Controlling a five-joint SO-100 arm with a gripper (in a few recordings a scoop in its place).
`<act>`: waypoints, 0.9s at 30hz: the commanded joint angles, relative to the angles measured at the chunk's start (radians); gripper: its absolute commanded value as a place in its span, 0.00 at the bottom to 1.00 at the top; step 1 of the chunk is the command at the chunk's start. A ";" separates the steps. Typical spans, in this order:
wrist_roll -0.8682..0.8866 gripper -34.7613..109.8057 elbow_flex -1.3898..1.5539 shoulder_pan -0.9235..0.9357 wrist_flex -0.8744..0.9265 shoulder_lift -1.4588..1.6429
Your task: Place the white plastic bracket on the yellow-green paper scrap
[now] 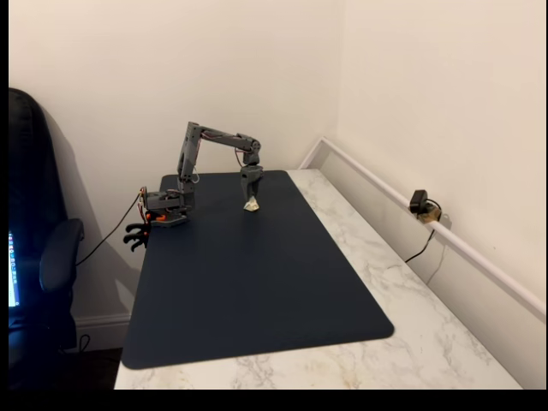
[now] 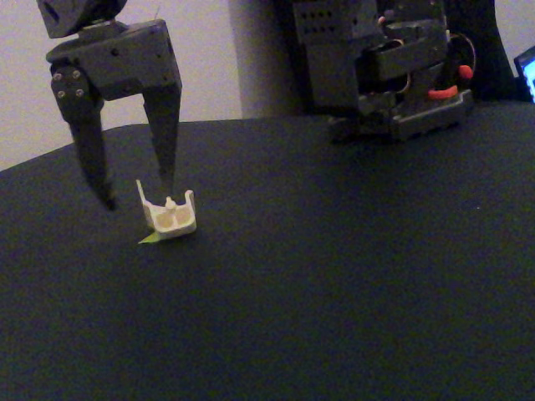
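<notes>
The white plastic bracket rests on the dark mat, its open side up, and covers most of the yellow-green paper scrap, of which a thin sliver pokes out at its lower left. My gripper hangs just above and behind the bracket, open, with one fingertip left of it and the other over its back edge; I cannot tell if that tip touches it. In a fixed view the gripper points straight down at the bracket near the mat's far edge.
The dark blue mat covers most of a marble-patterned table. The arm's base is clamped at the far left corner. A small camera sits by the right wall. An office chair stands at left.
</notes>
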 commanded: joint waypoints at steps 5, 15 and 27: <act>-0.044 0.45 -0.140 -0.002 0.091 0.011; -0.054 0.45 -0.170 -0.098 0.190 0.087; 0.049 0.44 -0.319 -0.413 0.387 0.181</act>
